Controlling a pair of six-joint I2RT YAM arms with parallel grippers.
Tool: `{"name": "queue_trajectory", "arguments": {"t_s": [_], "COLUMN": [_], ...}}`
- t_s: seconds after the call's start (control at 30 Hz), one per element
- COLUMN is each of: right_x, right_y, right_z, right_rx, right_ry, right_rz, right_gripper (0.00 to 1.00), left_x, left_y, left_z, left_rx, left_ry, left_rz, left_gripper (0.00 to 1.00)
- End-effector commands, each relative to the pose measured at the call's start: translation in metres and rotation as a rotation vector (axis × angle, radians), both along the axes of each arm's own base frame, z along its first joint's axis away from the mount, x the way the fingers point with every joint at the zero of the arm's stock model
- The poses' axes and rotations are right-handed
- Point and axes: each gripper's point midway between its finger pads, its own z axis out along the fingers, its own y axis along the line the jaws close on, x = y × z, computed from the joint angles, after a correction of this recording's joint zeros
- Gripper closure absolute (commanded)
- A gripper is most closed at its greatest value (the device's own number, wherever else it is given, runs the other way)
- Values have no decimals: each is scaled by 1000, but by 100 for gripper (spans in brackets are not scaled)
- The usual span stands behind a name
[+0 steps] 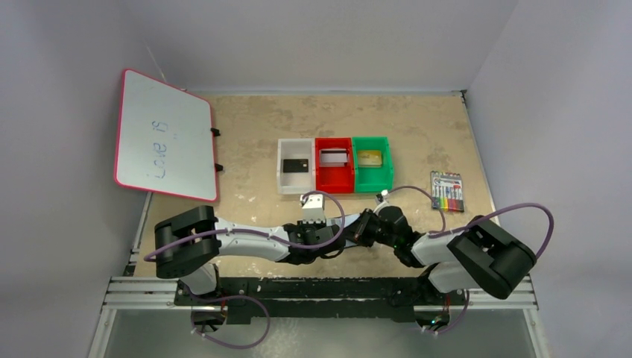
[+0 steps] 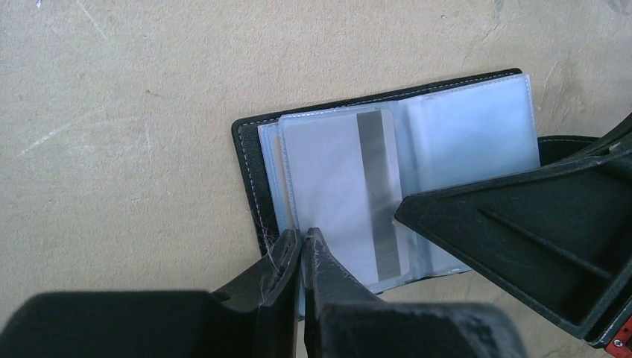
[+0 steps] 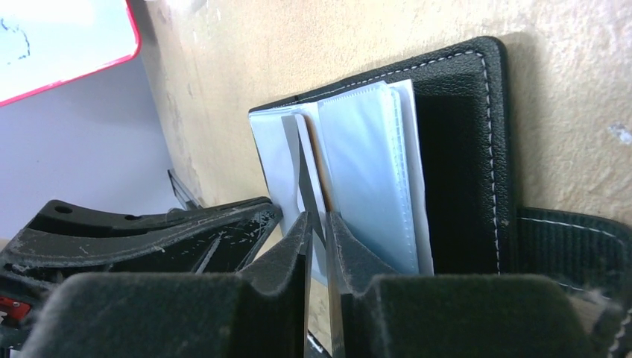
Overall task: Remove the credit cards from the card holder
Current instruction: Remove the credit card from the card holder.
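The card holder [image 2: 250,160] lies open on the table, black with clear sleeves [image 2: 477,127]. A pale card with a grey stripe [image 2: 335,186] sits in its top sleeve. My left gripper [image 2: 302,235] is shut on that sleeve's near left edge. My right gripper [image 3: 318,218] straddles the same leaf from the other side. Its jaws are narrowly parted, with the thin leaf between them. One right finger [image 2: 522,224] covers the middle of the card's edge. A black card [image 1: 296,165], a silver card [image 1: 334,156] and a gold card [image 1: 370,157] lie in bins. In the top view both grippers hide the holder.
A white bin [image 1: 285,183], a red bin [image 1: 333,181] and a green bin [image 1: 373,181] stand in a row just beyond the grippers. A marker pack [image 1: 446,191] lies at the right. A red-framed whiteboard [image 1: 164,134] leans at the far left. The holder's strap tab [image 3: 574,246] sticks out sideways.
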Motion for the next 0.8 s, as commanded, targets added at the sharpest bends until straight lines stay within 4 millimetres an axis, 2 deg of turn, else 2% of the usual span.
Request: {"name": "queue_trajectory", "arguments": {"t_s": [0.0, 0.17, 0.37, 0.47, 0.57, 0.77], "right_x": [-8, -14, -17, -17, -15, -15], "right_y": [10, 23, 28, 30, 33, 34], "right_z": [6, 32, 50, 52, 40, 29], "right_rx": [33, 117, 171, 172, 126, 127], "right_ry": [-54, -181, -248, -251, -212, -173], "right_rz": [88, 205, 248, 258, 280, 271], "right_gripper": [87, 90, 94, 94, 91, 90], "left_x": [-11, -10, -9, -9, -8, -9], "left_y": [-9, -9, -7, -7, -9, -10], "left_z": [-15, -15, -14, -12, -9, -10], "left_rx": [3, 6, 5, 1, -9, -15], "left_ry": [59, 55, 47, 43, 37, 39], "left_rz": [-43, -41, -27, -29, -34, -40], "left_gripper": [98, 100, 100, 100, 100, 100]}}
